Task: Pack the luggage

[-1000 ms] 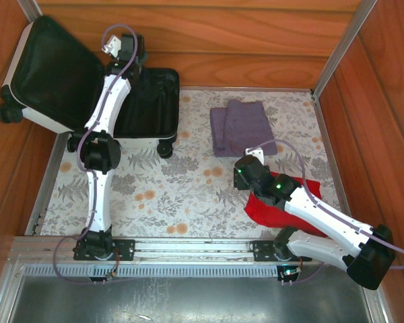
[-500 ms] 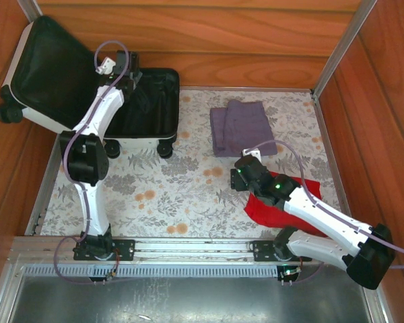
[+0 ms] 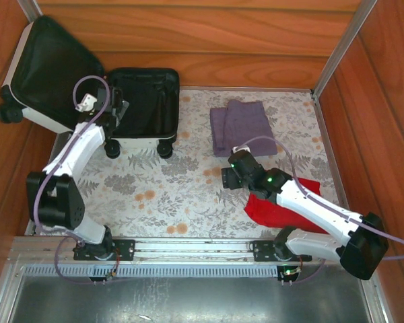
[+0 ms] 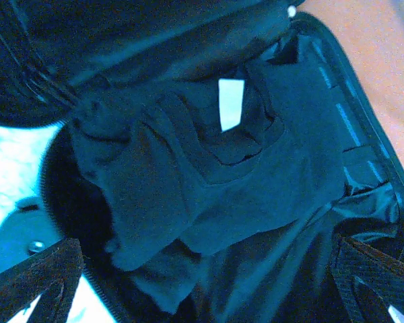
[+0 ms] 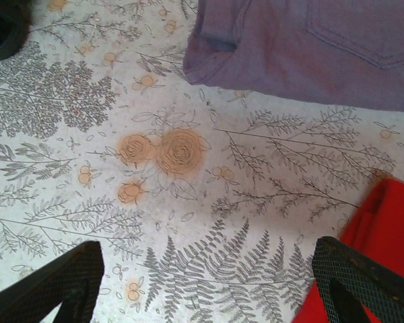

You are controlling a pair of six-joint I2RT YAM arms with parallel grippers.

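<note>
The white luggage (image 3: 163, 138) lies open at the table's far left, its black-lined lid (image 3: 48, 70) leaning on the left wall. A dark garment (image 4: 209, 182) with a white tag (image 4: 230, 101) lies in the black base (image 3: 148, 101). My left gripper (image 3: 116, 111) hovers at the base's near-left rim, open with nothing between its fingers (image 4: 40, 276). My right gripper (image 3: 227, 178) hangs open over bare floral cloth, with a folded purple garment (image 3: 241, 126) beyond it and a red cloth (image 3: 283, 202) to its right. The purple garment (image 5: 310, 47) and red cloth (image 5: 387, 242) show past my right gripper (image 5: 209, 289).
A floral tablecloth (image 3: 168, 195) covers the table. Wooden walls close in the left, back and right. A black suitcase wheel (image 5: 3, 27) stands left of the right gripper. A metal rail (image 3: 188, 245) with both arm bases runs along the near edge.
My left gripper has drawn back and down from the far side of the suitcase base to its near-left rim, elbow swinging left. My right gripper has crept a little left and closer to the base.
</note>
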